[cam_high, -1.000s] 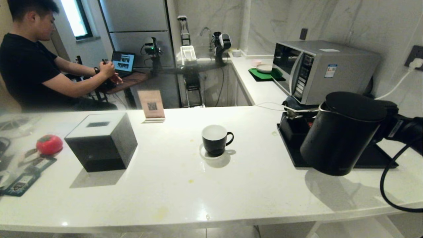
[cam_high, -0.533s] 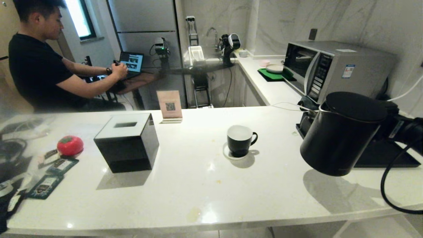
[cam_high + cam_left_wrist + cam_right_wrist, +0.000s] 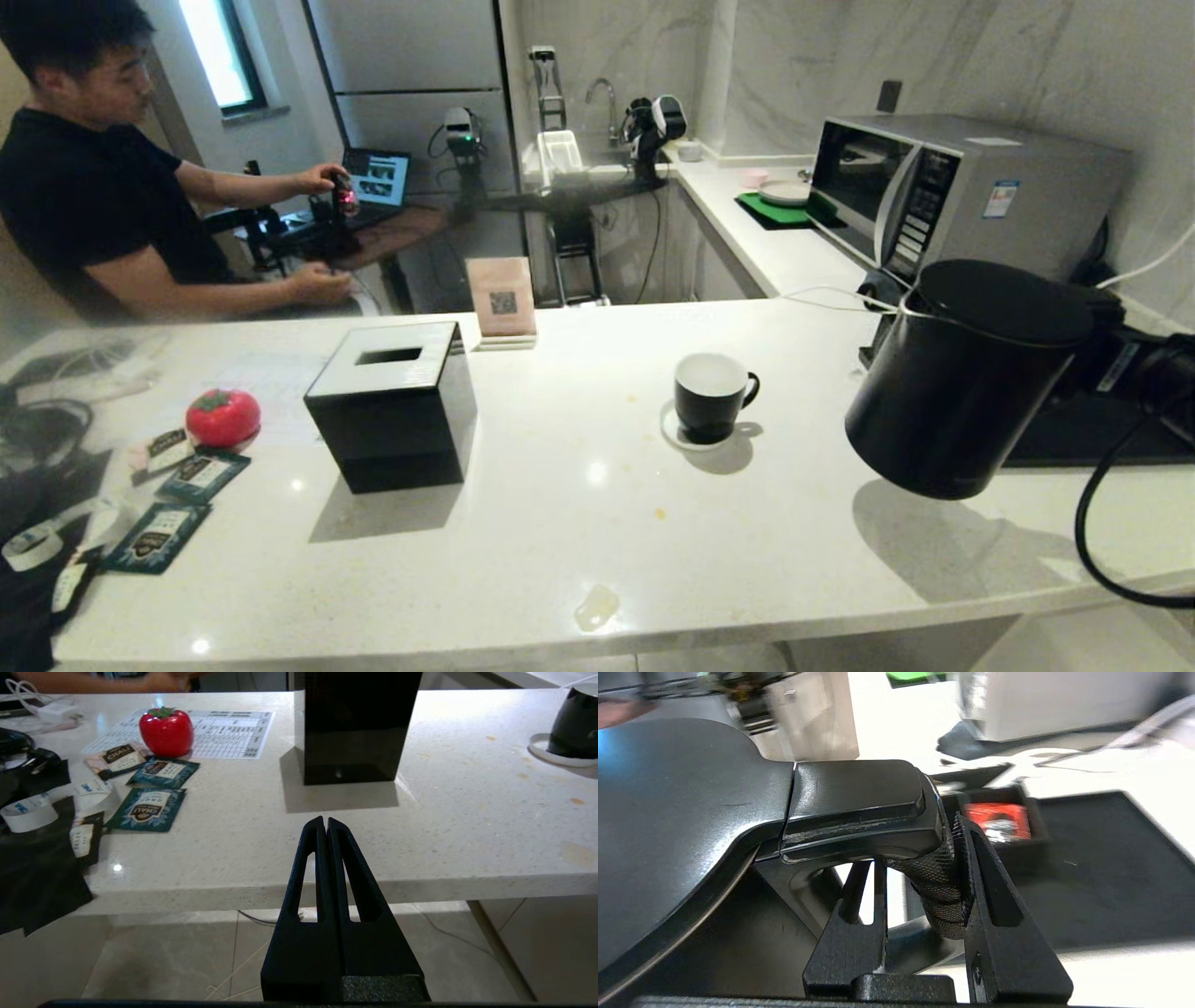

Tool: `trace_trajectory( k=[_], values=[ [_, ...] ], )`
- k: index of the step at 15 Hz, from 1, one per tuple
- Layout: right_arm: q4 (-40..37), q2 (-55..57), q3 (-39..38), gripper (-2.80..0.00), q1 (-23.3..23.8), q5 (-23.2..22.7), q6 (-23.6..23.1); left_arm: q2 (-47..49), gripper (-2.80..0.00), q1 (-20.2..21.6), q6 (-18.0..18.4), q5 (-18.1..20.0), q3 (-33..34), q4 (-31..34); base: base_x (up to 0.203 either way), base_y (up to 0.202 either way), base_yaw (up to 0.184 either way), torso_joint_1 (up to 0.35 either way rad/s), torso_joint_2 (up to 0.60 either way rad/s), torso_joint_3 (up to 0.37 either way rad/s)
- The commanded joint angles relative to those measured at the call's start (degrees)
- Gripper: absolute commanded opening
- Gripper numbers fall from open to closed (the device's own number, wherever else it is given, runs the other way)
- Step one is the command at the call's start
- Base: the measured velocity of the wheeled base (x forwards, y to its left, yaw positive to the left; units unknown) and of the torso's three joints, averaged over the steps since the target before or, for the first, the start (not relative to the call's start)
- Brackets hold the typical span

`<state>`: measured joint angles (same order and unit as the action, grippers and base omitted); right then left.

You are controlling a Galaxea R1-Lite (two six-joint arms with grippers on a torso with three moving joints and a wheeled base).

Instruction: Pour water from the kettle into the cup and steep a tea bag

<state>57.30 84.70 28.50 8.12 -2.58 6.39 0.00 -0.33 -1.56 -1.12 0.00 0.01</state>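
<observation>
Above counter, kettle (image 3: 952,392) held upright

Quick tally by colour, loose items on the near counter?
Black: 3 - kettle, cup, tissue box
Red: 1 - tomato-shaped object
White: several - coaster, tape, paper sheet
Teal: 2 - tea packets
Total: more than 7

Black kettle (image 3: 962,383) hangs upright in the air, well right of the upright cup (image 3: 709,397).
</observation>
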Motion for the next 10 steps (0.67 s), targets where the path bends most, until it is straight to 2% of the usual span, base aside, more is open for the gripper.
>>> trace_trajectory(
  k=[1, 10],
  values=[
    [0.28, 0.11, 0.32, -2.80, -0.12, -0.14, 0.03, 0.09, -2.80, -0.02, -0.02, -0.02, 0.00, -0.01, 0.000, 0.000, 0.000, 0.000, 0.00, 0.000],
    [-1.92, 0.09, 2.52, -2.80, -0.12, -0.14, 0.03, 0.09, -2.80, -0.02, -0.10, -0.02, 0.00, -0.01, 0.000, 0.000, 0.000, 0.000, 0.00, 0.000]
  ],
)
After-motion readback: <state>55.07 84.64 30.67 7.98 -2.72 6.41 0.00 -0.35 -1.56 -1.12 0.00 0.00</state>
